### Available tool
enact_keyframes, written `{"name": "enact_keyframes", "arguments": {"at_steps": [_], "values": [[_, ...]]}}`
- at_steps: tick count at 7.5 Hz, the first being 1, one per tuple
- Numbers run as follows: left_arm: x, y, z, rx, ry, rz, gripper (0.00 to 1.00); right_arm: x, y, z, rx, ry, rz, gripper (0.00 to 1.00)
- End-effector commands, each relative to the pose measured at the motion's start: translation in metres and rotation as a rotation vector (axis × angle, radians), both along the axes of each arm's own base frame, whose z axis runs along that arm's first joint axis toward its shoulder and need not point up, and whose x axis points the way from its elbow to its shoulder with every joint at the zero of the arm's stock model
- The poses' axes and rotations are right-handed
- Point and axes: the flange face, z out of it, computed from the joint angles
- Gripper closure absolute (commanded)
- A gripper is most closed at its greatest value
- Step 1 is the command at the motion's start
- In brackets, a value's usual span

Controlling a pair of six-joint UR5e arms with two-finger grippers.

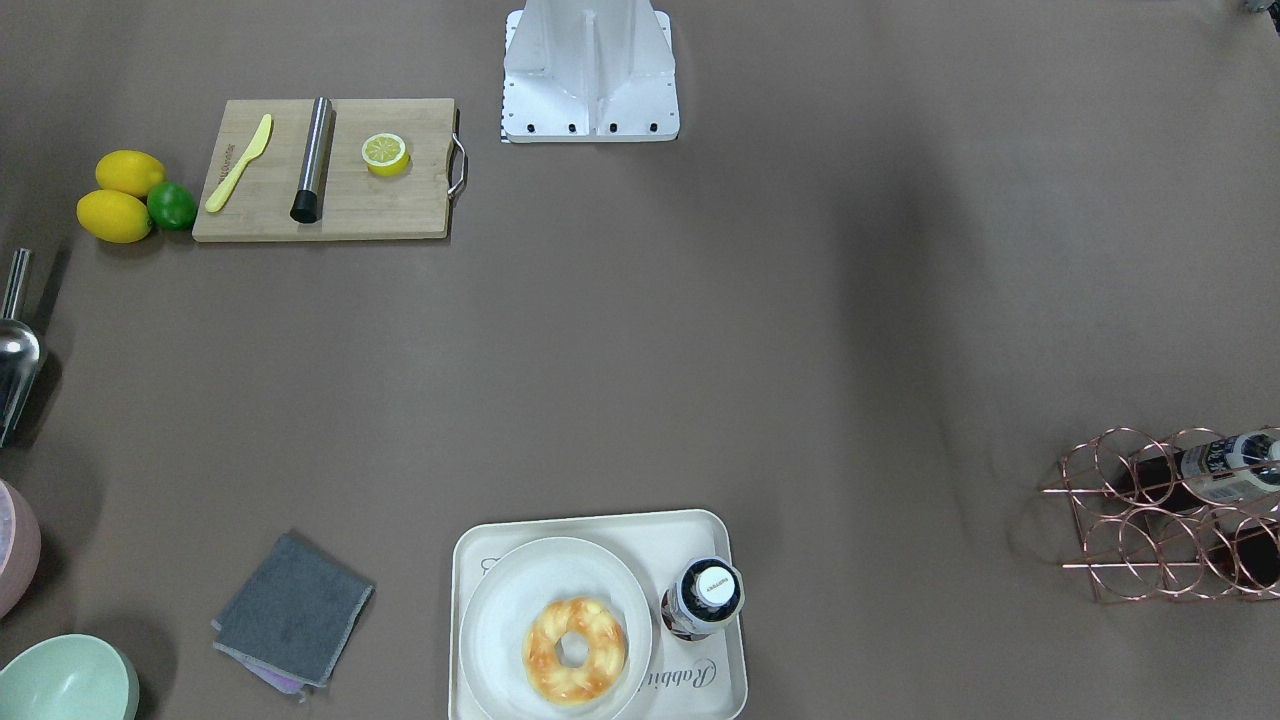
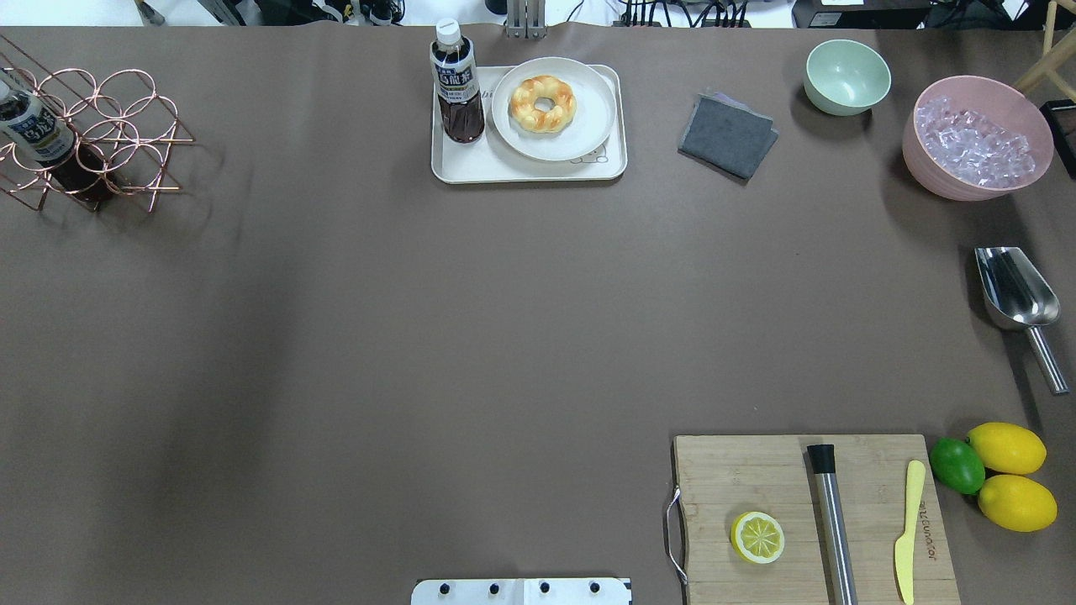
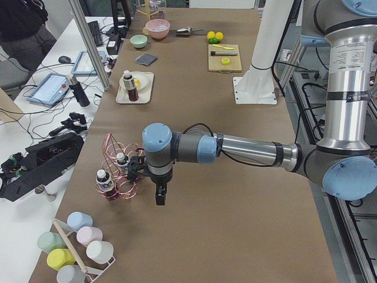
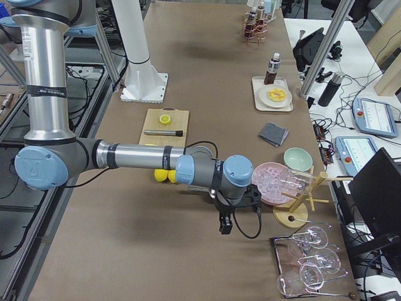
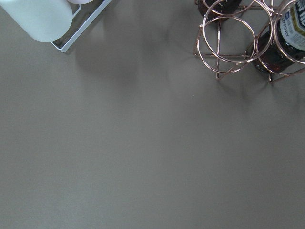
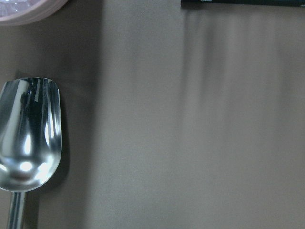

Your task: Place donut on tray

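Fingers: spread cannot be told for either. The left gripper (image 3: 159, 194) and right gripper (image 4: 225, 224) show only in the side views, both well apart from the tray, holding nothing visible.

Front view: the donut (image 1: 575, 650) lies on a round plate (image 1: 495, 620). The plate sits on the tray (image 1: 722, 672), with a bottle (image 1: 703, 598) just beside it, also on the tray.

Overhead: donut on plate on tray, no arm near the tray.

Wrist views: no fingers in frame.

Judgement: placement looks done, nothing left.
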Motion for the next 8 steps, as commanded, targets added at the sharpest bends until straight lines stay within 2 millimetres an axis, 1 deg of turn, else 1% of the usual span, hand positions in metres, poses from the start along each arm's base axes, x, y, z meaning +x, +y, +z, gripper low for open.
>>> {"name": "enact_keyframes", "arguments": {"at_steps": [1,8], "values": [[-0.0008,0.0023,0.0036,-0.008,-0.001,-0.001,0.02,-0.0001,-0.0008,-0.0013,0.001,-0.002,0.002,0.0],[-0.0064,0.0046,0.0079,-0.016,-0.009,-0.013,0.02,-0.001,-0.001,-0.0058,0.01,-0.013,0.003,0.0]]}}
